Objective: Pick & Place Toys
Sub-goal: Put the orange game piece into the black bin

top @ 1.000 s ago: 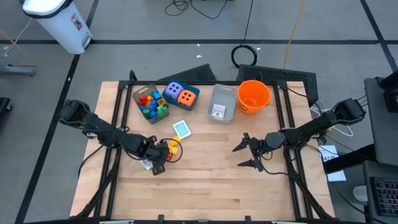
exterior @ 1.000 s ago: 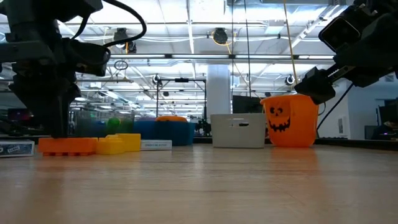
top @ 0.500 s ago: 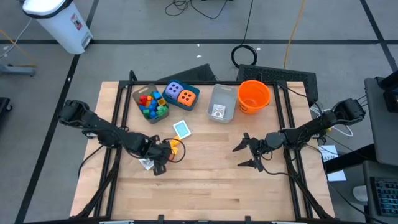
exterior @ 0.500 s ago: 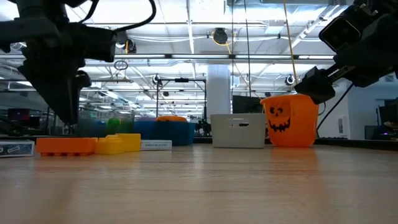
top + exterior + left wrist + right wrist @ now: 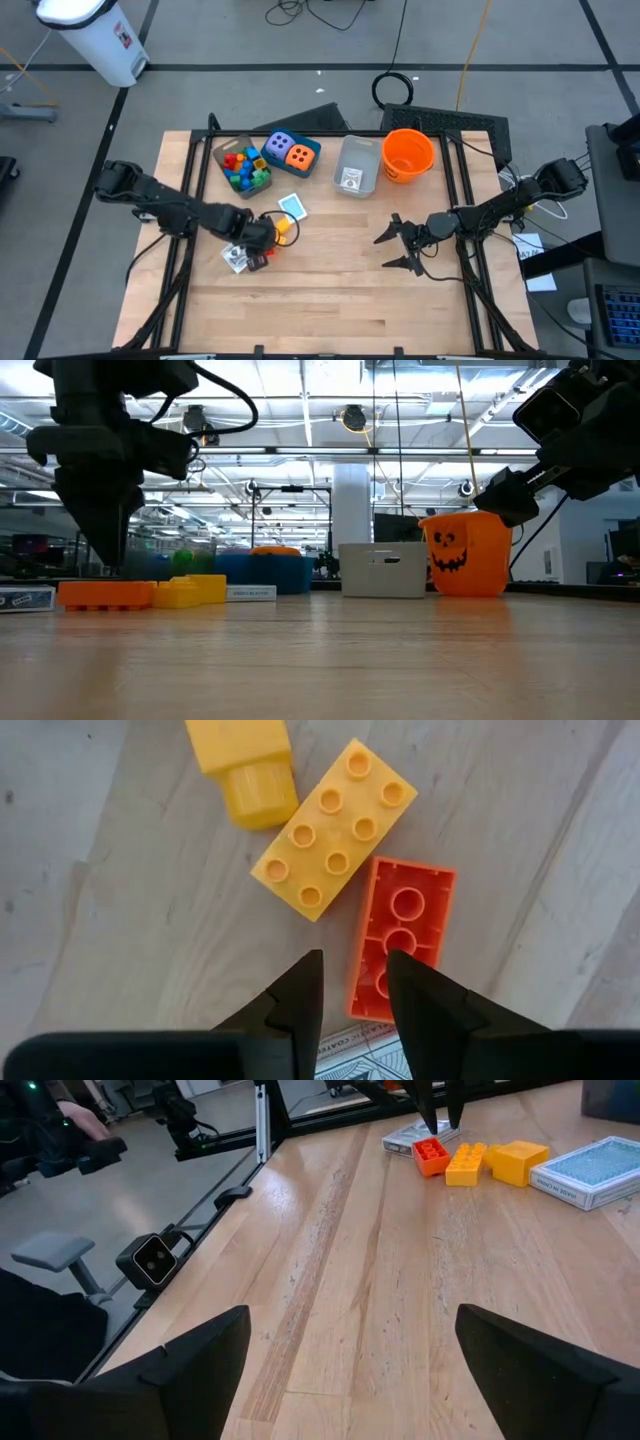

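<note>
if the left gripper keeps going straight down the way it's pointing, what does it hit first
Most likely the orange brick: the left gripper points down over that brick's near end, fingers slightly apart, straddling its long edge. Its height above is unclear.

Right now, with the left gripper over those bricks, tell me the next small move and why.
Probably lower the left gripper straight down onto the orange brick. Its fingers, slightly apart, straddle the brick's long edge just above it, holding nothing. The yellow brick lies alongside, corner nearly touching, so a straight descent should avoid it. The right gripper waits open, far off.
</note>
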